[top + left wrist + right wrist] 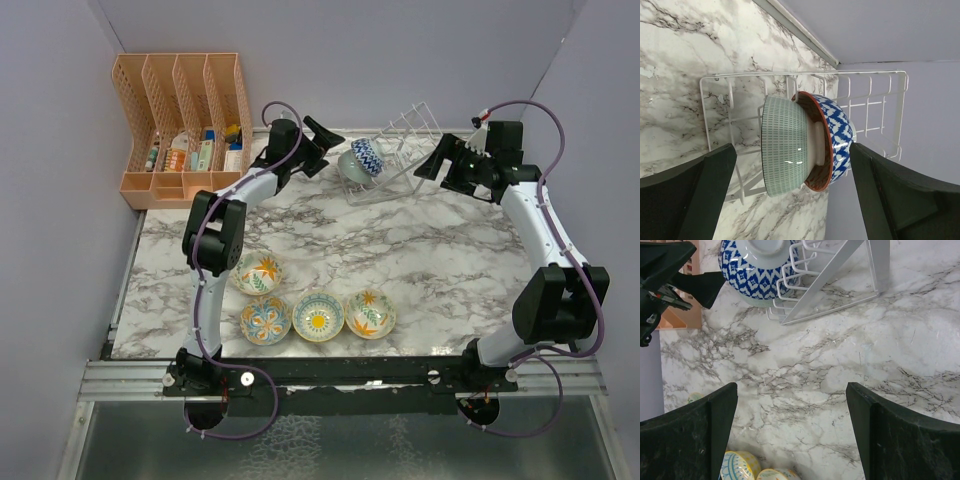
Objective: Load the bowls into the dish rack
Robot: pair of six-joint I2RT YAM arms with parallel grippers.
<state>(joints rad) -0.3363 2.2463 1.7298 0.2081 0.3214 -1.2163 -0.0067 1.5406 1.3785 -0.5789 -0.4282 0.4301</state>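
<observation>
The rack sits at the far edge of the table, its length running from near left to far right. Two bowls stand on edge in its left end: a teal bowl nestles foot-first into a blue bowl. Both mouths face the left gripper, whose fingers are spread wide, pinching nothing. Four bowls sit mouth-up near the front. The right gripper is spread too, over bare marble. Labels in the orange organizer are too small to read.

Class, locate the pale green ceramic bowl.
The green bowl stands in the white wire dish rack, far centre in top view, against the blue patterned bowl, by the left gripper.
</observation>
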